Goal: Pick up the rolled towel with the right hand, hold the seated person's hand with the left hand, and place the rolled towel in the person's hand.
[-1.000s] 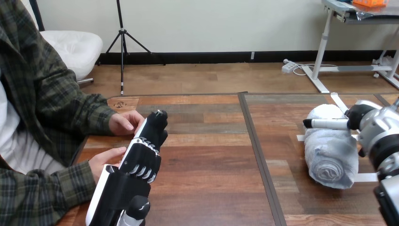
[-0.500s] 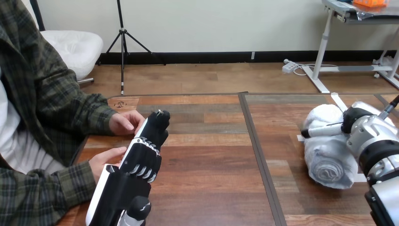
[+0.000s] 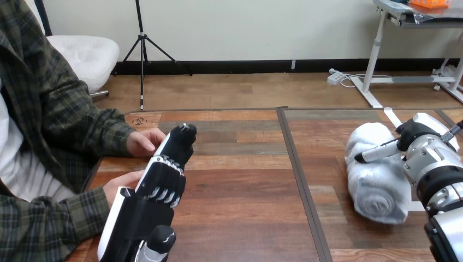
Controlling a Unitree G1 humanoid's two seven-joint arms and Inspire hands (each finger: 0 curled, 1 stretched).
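You are early in the task, and by the look of it none of the three steps is finished. Your right hand [image 3: 420, 143] is pressed against the top of the rolled towel [image 3: 377, 183], which lies on the table [image 3: 245, 185] under that hand and to its left. You cannot tell whether the hand has closed on the towel, so treat the pickup as not yet made.

Your left hand [image 3: 162, 180] stands upright with its fingers straight and holds nothing. The person's farther hand [image 3: 143, 143] is below and beyond it, just left of its fingertips. The person's nearer hand [image 3: 121, 184] sits just left of its palm. Neither is gripped, so the hold and the handover are both left to do.

The towel's long axis runs from beyond your right hand back toward the robot, crossing beneath the hand. Its spiral end face points toward the robot, on the near side of the hand.
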